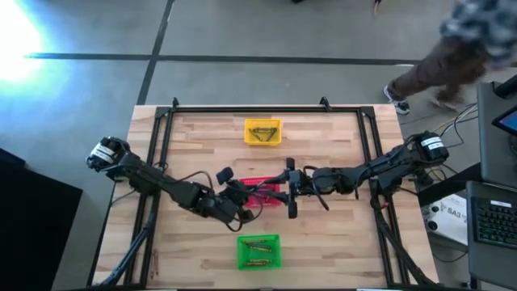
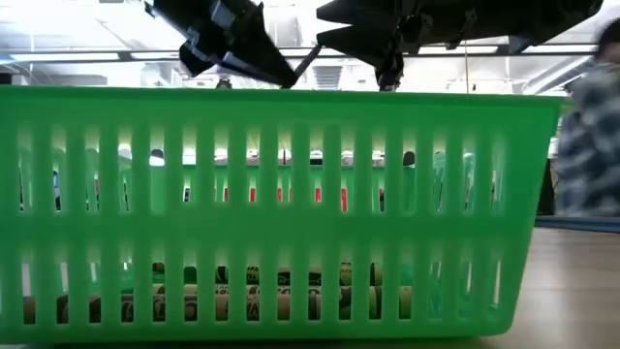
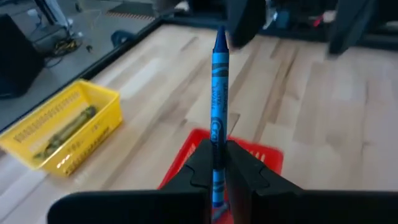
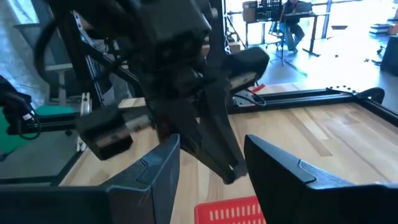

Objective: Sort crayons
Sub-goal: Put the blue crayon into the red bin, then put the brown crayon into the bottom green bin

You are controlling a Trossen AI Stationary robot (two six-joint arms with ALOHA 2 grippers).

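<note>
We note left gripper clamped on blue crayon, upright above red basket, presumably mid-sort. Right gripper opposite, fingers apart, empty, likely awaiting handover.

We see a bright blue crayon with darker blue wrapper markings, pinched between the black fingers of the left gripper. Under it sits a red basket with a pale slotted pattern along its rim. The yellow basket has the same slotted walls and holds dull olive-yellow crayons. Our green basket is vivid green, its walls striped with vertical slots, and olive-toned crayons lie inside. The table is light wood in pale and tan planks, framed in black. The right gripper is dark grey to black. A person beyond the table wears a blue-and-white mottled top and brown trousers.
</note>
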